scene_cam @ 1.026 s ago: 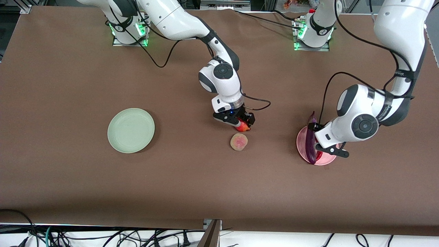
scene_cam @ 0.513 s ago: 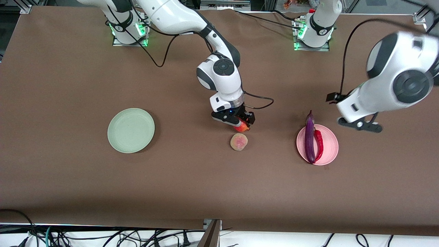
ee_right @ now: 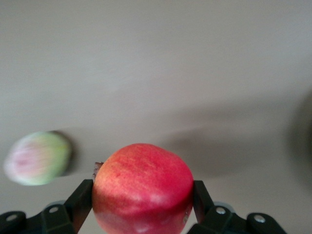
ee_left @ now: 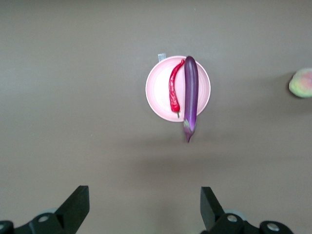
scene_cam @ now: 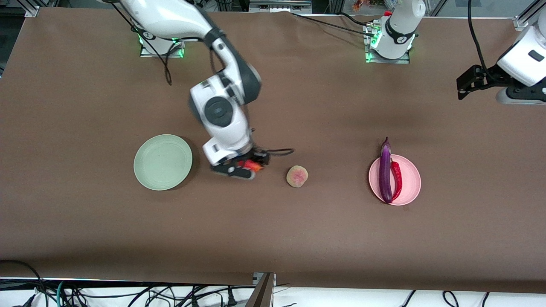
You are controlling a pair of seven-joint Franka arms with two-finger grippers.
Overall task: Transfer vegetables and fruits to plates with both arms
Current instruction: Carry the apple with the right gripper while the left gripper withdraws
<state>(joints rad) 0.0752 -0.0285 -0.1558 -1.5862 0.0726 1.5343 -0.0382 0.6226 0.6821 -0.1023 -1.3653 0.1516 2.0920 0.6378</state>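
My right gripper (scene_cam: 247,166) is shut on the round red pomegranate-like fruit (ee_right: 142,187), holding it above the table between the pale green plate (scene_cam: 162,162) and the yellowish-pink peach-like fruit (scene_cam: 297,176); the peach also shows in the right wrist view (ee_right: 38,158). The purple eggplant (scene_cam: 385,172) and the red chili (scene_cam: 396,179) lie side by side on the pink plate (scene_cam: 410,177); the eggplant's stem end overhangs the rim. My left gripper (ee_left: 145,209) is open and empty, raised high near the left arm's end of the table, looking down on the pink plate (ee_left: 158,87).
The brown table cover (scene_cam: 273,238) is bare apart from these things. The arm bases (scene_cam: 390,38) stand along the table's edge farthest from the front camera. Cables hang below the near edge.
My right gripper has lifted the red fruit from beside the peach and carried it toward the green plate. My left gripper has risen and drawn away from the pink plate toward its end of the table.
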